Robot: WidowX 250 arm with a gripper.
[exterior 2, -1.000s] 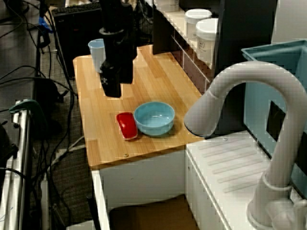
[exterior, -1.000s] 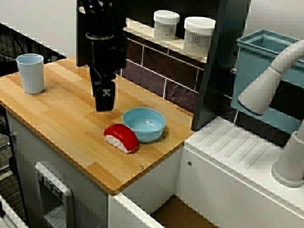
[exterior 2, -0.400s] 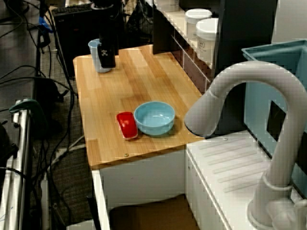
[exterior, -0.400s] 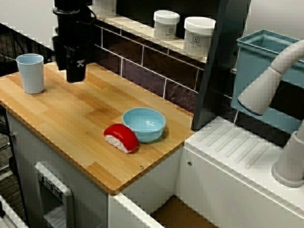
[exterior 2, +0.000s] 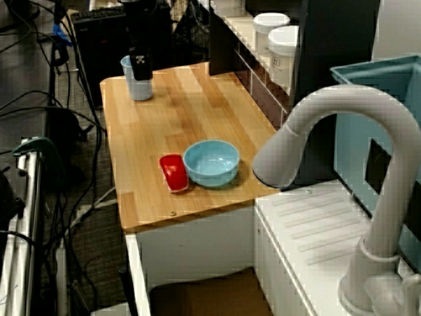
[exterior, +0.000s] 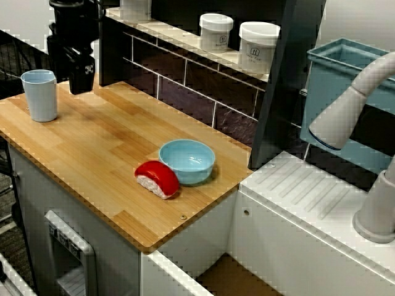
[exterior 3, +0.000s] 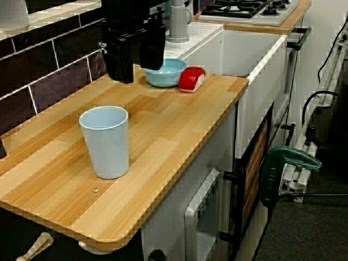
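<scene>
Wooden table (exterior: 105, 148) runs from a free left end to a dark upright panel (exterior: 281, 80) and the white sink counter (exterior: 321, 203) on the right. Its front edge is open, and its back edge is shut in by a dark tiled wall (exterior: 185, 92) under a shelf with two white jars (exterior: 216, 31). A grey faucet (exterior: 352, 105) and a teal bin (exterior: 336, 92) stand beyond the panel. The black arm (exterior: 74, 37) comes down at the back left corner. Its jaws hang above the wood just beside the light blue cup (exterior: 40, 95) and clear of it; I cannot tell whether they are spread or pressed together. The cup stands upright near the left end. A wide bare stretch of wood lies between it and the blue bowl (exterior: 187, 161) near the right end. A red sushi piece (exterior: 157, 179) lies just beside the bowl, towards the front edge.
</scene>
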